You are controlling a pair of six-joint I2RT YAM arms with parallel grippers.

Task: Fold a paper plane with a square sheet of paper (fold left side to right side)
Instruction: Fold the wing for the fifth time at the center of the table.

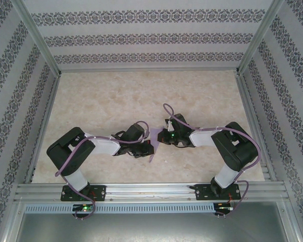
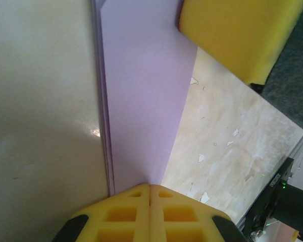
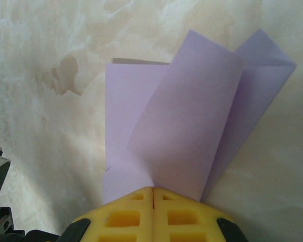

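Bench (image 1: 116, 101): beige marbled top, metal rail (image 1: 151, 190) along edge behind both tools. Pale flecks (image 2: 202, 158) on surface right of left tool (image 2: 150, 187). Square sheet of paper (image 3: 182, 126), lavender, folded, ahead of right tool (image 3: 153, 189), pinched in both tools' closed tips. Contact with bench unclear.

The left gripper's (image 2: 150, 189) two yellow foam pads meet at the bottom edge, pressed together on the lower end of a thin lavender sheet of paper (image 2: 141, 101). The sheet runs up to the top edge, with stacked layers showing along its left side. The right gripper's yellow finger overlaps its upper right corner. The beige marbled bench (image 2: 227, 146) lies to the right.
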